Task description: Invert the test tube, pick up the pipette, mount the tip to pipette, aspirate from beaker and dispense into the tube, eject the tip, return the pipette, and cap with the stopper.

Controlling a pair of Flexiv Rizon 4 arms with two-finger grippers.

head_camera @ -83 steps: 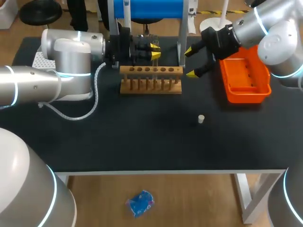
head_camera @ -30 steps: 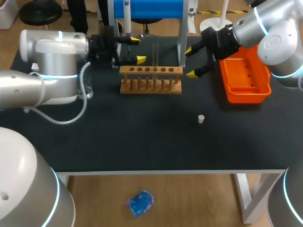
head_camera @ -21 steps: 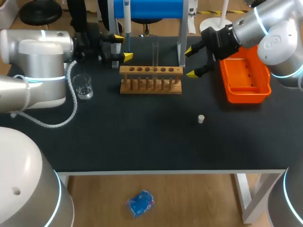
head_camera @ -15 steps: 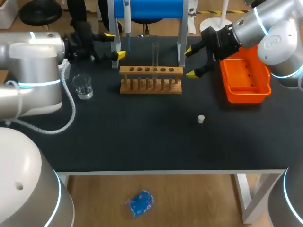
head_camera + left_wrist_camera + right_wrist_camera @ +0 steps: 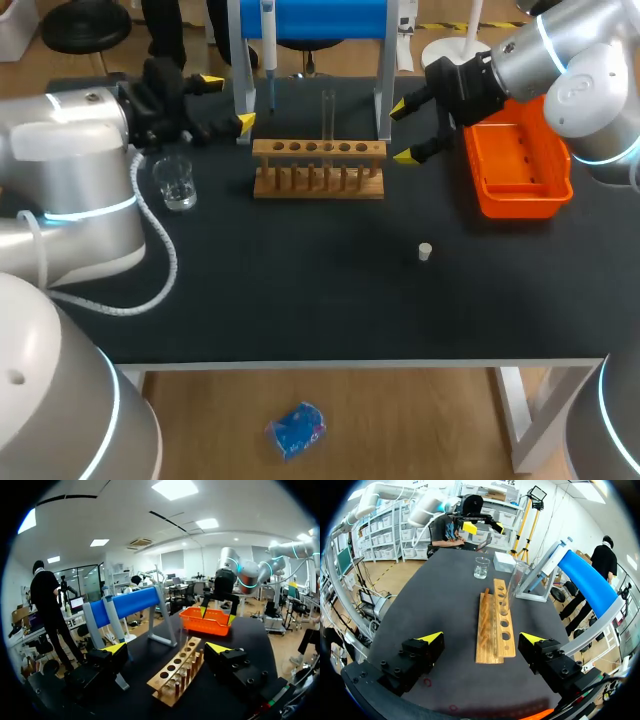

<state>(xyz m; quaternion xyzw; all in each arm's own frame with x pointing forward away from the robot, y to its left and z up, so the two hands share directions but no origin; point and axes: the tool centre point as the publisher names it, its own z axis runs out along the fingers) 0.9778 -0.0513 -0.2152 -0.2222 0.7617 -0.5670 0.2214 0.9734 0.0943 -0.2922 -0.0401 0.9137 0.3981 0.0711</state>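
Observation:
A clear test tube (image 5: pixel 328 115) stands upright in the wooden rack (image 5: pixel 318 167), with nothing touching it. My left gripper (image 5: pixel 228 101) hangs open left of the rack, beside the stand's left post and above the glass beaker (image 5: pixel 177 183). The white pipette (image 5: pixel 268 40) hangs on the blue-topped stand (image 5: pixel 312 18) behind the rack. My right gripper (image 5: pixel 400 132) is open and empty at the rack's right end. A small white stopper (image 5: pixel 425 251) lies on the mat in front. From the right wrist I see the rack (image 5: pixel 492 622), tube (image 5: pixel 512 587) and beaker (image 5: pixel 481 567) ahead of my right gripper (image 5: pixel 481 638).
An orange tray (image 5: pixel 520 165) sits at the right, behind my right gripper. A white box (image 5: pixel 504 561) lies near the beaker. In the left wrist view the rack (image 5: pixel 177 672) runs ahead between my left gripper's (image 5: pixel 167 648) open fingers.
My left arm has drawn back to the left, away from the rack, leaving the tube standing there and uncovering the beaker. The right arm has stayed still.

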